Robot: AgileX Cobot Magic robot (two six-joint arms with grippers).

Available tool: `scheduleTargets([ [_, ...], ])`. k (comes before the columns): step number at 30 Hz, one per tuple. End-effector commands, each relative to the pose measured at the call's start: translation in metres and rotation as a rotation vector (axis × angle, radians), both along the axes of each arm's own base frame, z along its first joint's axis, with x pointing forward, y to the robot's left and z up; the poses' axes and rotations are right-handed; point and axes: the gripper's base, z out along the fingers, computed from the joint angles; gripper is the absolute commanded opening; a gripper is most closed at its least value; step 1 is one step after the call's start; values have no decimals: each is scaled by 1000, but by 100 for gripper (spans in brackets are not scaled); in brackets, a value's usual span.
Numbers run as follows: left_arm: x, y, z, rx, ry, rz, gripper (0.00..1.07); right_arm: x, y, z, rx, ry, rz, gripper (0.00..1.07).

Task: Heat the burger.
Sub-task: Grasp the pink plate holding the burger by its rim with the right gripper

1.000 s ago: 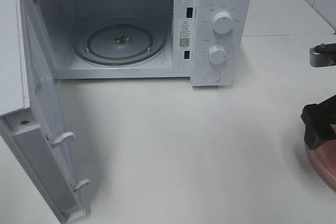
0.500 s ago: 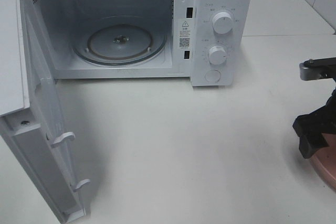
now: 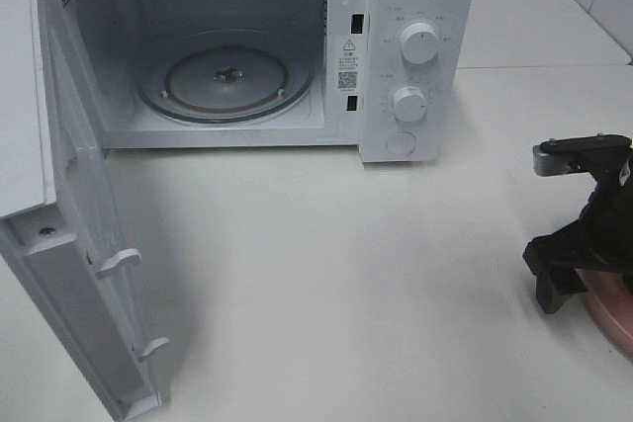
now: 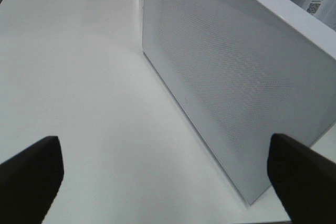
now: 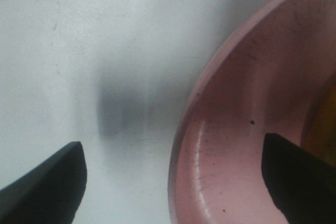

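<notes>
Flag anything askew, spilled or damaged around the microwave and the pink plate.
Nothing serious. The microwave door stands wide open, and the glass turntable sits in place, bare. The pink plate shows a few small dark specks on its inner surface, perhaps scuffs. The right hand hangs open over its rim.

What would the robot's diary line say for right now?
microwave door: open | turntable: bare | left tool: open, near door | right tool: open, astride pink plate rim
</notes>
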Motion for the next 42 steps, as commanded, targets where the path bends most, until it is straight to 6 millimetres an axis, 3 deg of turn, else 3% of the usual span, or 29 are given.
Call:
scheduleTargets([
  [1, -2, 0, 0, -3, -27, 2, 98, 3, -1, -7, 5, -4, 1, 83],
  [12, -2, 0, 0, -3, -27, 2, 98, 5, 0, -30, 7, 41, -1, 81],
  [31, -2, 0, 0, -3, -27, 2, 98, 8, 0, -31, 2, 15, 17, 73],
  [34, -2, 0, 0, -3, -27, 2, 98, 8, 0, -31, -4, 14, 27, 67],
  [36, -2, 0, 0, -3, -27, 2, 98, 8, -1, -31, -5, 14, 26, 54],
  [37, -2, 0, 0, -3, -27, 2, 98, 8, -1, -31, -5, 14, 26, 54],
  [38, -2, 0, 0, -3, -27, 2, 98, 8, -1, -31, -4, 14, 22, 41],
  [39, -2, 0, 0, -3, -27, 2, 98, 8, -1, -31, -4, 14, 22, 41],
  [40, -2, 0, 0, -3, -27, 2, 98, 8, -1, -31, -4, 13, 19, 28],
  [42, -2, 0, 0, -3, -27, 2, 98, 8, -1, -31, -4, 13, 19, 21],
])
